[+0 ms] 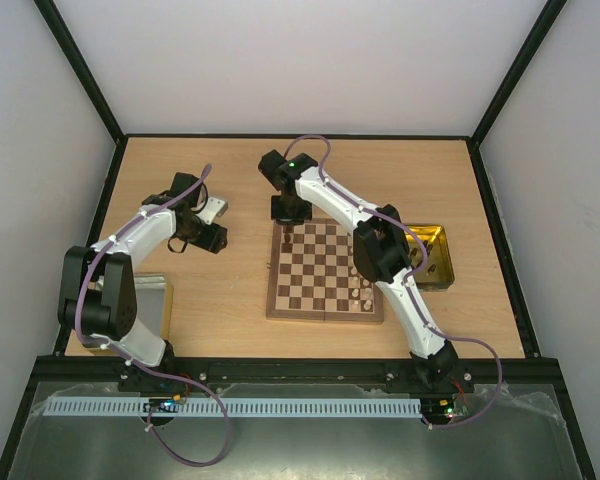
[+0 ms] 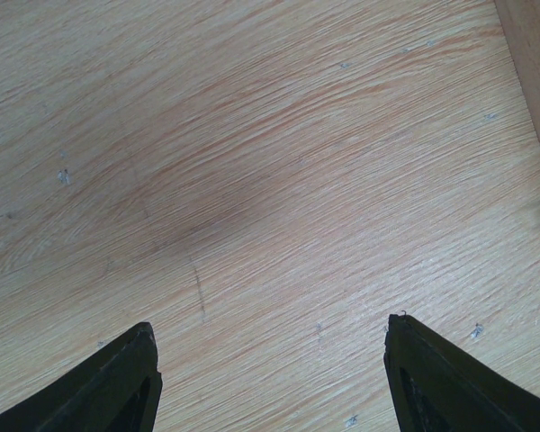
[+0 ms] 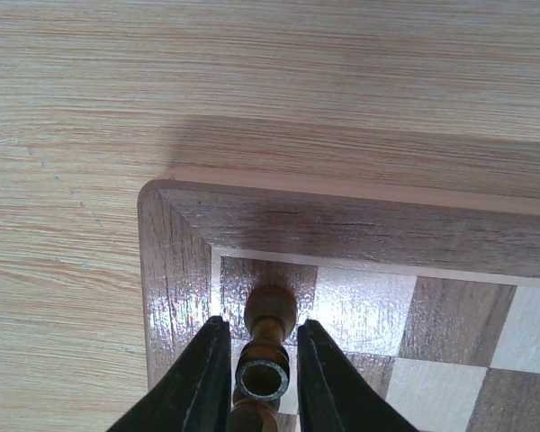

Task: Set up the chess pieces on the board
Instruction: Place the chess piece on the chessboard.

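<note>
The board (image 1: 310,300) lies mid-table, and its far left corner (image 3: 342,216) fills the right wrist view. A dark brown chess piece (image 3: 270,313) stands on the dark corner square, also seen from above (image 1: 287,241). My right gripper (image 3: 263,337) straddles it with the jaws slightly parted and a thin gap on each side. Several pale chess pieces (image 1: 363,290) stand along the board's right side. My left gripper (image 2: 270,360) hangs wide open over bare table, left of the board (image 1: 216,226).
A shiny yellow tray (image 1: 438,268) holding loose pieces sits right of the board, partly behind the right arm. A grey metal tray (image 1: 156,300) lies near the left arm's base. A pale wooden edge (image 2: 533,63) crosses the left wrist view's upper right corner.
</note>
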